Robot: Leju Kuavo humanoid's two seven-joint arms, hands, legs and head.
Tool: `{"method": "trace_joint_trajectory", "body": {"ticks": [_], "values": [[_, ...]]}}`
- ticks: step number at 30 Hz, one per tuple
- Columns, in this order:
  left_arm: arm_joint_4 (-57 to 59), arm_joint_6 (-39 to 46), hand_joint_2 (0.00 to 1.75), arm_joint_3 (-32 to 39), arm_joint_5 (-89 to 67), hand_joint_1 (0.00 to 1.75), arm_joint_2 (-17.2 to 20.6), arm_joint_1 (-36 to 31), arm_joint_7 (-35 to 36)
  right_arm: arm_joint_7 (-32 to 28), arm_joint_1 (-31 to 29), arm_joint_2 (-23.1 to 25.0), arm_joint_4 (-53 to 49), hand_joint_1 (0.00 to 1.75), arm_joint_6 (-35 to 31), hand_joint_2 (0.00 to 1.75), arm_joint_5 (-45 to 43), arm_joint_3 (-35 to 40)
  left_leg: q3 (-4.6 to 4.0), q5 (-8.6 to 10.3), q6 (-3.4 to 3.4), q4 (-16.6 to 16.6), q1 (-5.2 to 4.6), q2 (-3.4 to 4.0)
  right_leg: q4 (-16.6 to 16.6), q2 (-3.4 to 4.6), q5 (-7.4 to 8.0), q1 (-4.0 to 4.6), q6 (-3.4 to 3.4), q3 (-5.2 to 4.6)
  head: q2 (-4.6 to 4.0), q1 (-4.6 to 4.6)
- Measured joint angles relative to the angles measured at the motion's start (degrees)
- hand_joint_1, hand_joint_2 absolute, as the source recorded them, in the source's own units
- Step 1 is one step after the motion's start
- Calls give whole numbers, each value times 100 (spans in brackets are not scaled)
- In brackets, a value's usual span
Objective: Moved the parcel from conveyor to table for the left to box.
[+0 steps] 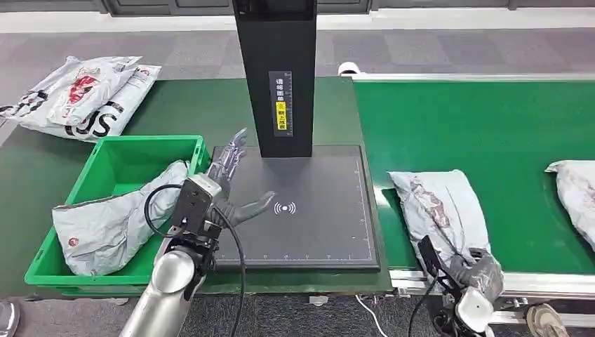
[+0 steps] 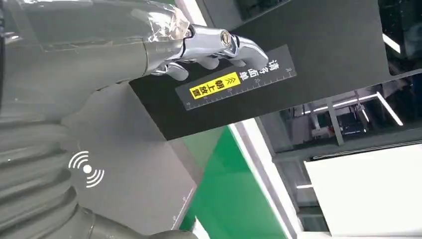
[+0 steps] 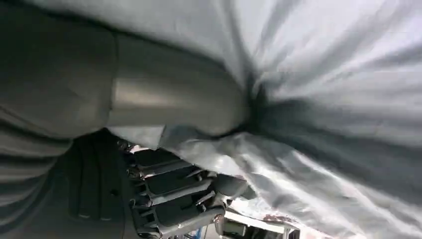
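A grey plastic parcel (image 1: pixel 442 207) lies on the green conveyor (image 1: pixel 491 119), its near end at the belt's front edge. My right hand (image 1: pixel 477 270) grips that near end. In the right wrist view the thumb (image 3: pixel 174 99) presses into the parcel's (image 3: pixel 323 74) crumpled film, with the darker fingers (image 3: pixel 174 199) curled on the other side of the fold. My left hand (image 1: pixel 231 189) hovers open, fingers spread, over the left part of the black scanning pad (image 1: pixel 316 225), holding nothing. The left wrist view shows that hand (image 2: pixel 149 45) in front of the black column (image 2: pixel 298 45).
A green box (image 1: pixel 147 140) left of the pad holds another grey parcel (image 1: pixel 116 225) leaning over its left wall. The tall black column (image 1: pixel 277 70) rises at the pad's far edge. Several bags (image 1: pixel 77 95) lie at the table's far left. Another parcel (image 1: pixel 575 193) lies at the conveyor's right edge.
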Motion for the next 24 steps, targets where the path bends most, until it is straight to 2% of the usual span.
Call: {"method": "trace_joint_trajectory", "body": {"ticks": [8,14,17,24], "values": [[-15,4,175,0,-18,0,0,9,0,-273,-54,11,39,175,-59,175,-17,0,-2,0,0,0,0,-2,0,-1,0,1,0,1,0,0],[-68,44,175,0,-74,0,2,46,-22,-621,-32,162,-431,175,-53,175,-247,29,-3,0,0,-1,0,-2,1,-2,0,1,0,1,0,0],[-85,70,175,0,-120,0,2,67,-48,-1133,-8,267,-910,175,-286,175,-802,150,-3,1,0,-1,0,0,1,0,0,1,-1,0,2,0],[-41,116,175,0,-175,0,-24,66,-214,-2831,25,465,-2586,175,-959,175,-2674,889,-4,4,2,-1,0,-2,1,0,1,1,-1,-2,2,0]]}}
